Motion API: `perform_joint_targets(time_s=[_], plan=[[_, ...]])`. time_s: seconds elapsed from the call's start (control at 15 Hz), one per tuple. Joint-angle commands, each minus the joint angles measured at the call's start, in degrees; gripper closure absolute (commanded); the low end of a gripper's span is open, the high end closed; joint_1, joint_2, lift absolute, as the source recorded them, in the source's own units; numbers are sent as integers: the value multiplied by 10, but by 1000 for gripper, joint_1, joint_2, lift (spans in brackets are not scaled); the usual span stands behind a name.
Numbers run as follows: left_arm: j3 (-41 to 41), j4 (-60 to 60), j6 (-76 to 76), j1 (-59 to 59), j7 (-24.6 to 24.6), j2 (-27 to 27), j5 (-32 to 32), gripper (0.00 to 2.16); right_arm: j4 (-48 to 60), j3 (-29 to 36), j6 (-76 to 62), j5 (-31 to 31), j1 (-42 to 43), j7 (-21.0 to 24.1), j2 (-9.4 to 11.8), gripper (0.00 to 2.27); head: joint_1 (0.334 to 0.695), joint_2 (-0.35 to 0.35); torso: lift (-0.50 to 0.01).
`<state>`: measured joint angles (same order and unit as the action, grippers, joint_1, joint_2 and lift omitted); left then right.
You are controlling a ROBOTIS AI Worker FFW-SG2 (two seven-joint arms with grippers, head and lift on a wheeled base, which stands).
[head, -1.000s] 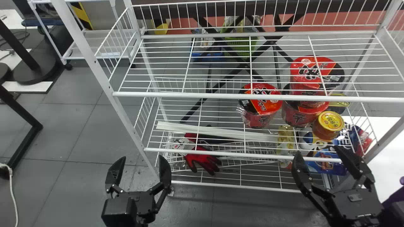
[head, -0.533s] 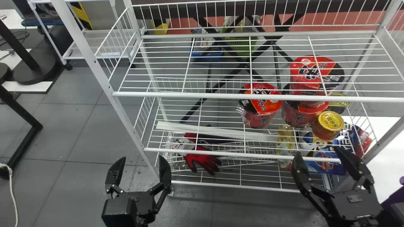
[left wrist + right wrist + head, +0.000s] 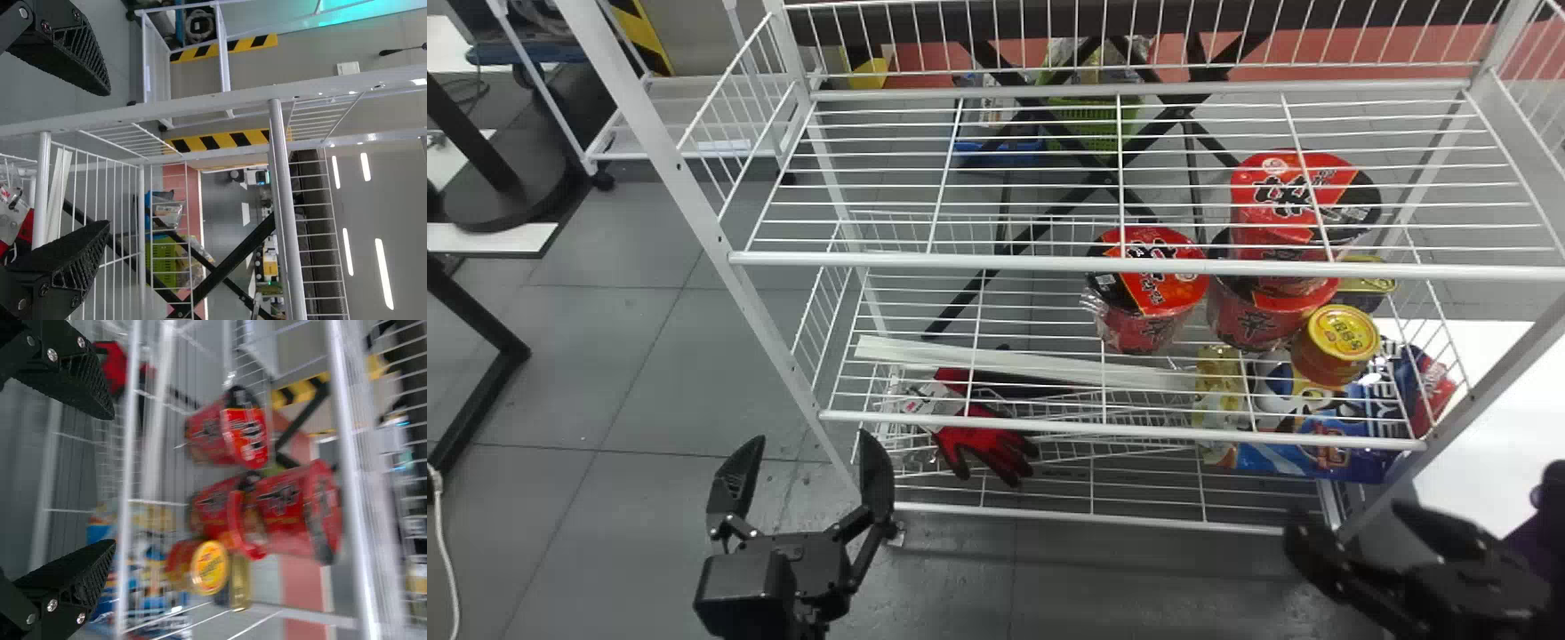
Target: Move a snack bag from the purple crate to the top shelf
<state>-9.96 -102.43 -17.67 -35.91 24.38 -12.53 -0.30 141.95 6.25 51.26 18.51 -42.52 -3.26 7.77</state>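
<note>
Left claw [image 3: 811, 439], lower left: spread wide. Red glove [image 3: 991, 444], lower centre, low in the white wire rack [image 3: 960, 261]. Red tubs [image 3: 1152, 293], right of centre, two of them stacked. Bagged goods [image 3: 1343, 452], lower right; whether the task's snack bag is among them I cannot tell. Right claw [image 3: 1347, 513], bottom right: spread, near a purple item [image 3: 1529, 533].

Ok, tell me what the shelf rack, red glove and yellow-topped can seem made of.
Shelf rack: probably metal, smoothly white-coated, judging by its thin, straight wires. Red glove: apparently matte fabric, soft and limp, its darker parts perhaps rubber-coated. Yellow-topped can: likely metal, given its shiny round rim, though plastic is possible.
</note>
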Motion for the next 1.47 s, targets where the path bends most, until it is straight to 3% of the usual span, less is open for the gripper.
perform_joint_targets(time_s=[0.0,0.07,0.2,0.33,0.4,0.53,0.67,0.8,0.93,1.0,1.13,1.4], plan=[[3,10,-14,4,-2,-2,10,130,75,95,197,82,-6,-2,-1,164,695,67,-452],[3,14,-21,8,-3,-2,13,130,94,139,253,110,-6,-11,-4,164,695,59,-452],[5,14,-26,15,-6,-3,18,130,125,264,388,232,-5,-54,-19,164,695,33,-452],[13,9,-29,17,-13,-5,28,130,126,387,388,341,18,-73,-26,164,695,10,-452],[13,11,-35,22,-14,-6,34,130,126,426,388,348,24,-72,-28,164,695,-2,-452],[12,18,-38,30,-19,-10,44,130,119,489,388,348,49,-73,-31,157,695,-46,-452],[7,27,-36,41,-22,-13,50,130,91,549,388,348,91,-75,-28,157,695,-142,-452],[1,36,-38,50,-22,-17,55,130,39,601,388,348,141,-84,-12,161,695,-211,-452],[-6,50,-47,59,-22,-21,62,130,-33,641,388,331,202,-90,21,164,695,-315,-452],[-7,55,-50,62,-22,-22,63,130,-68,642,388,309,219,-92,44,164,695,-350,-452],[-9,57,-56,66,-22,-24,65,130,-121,622,388,275,219,-92,80,164,695,-350,-452],[-9,67,-72,70,-22,-27,73,130,-192,551,388,189,220,-92,109,164,695,-350,-452]])
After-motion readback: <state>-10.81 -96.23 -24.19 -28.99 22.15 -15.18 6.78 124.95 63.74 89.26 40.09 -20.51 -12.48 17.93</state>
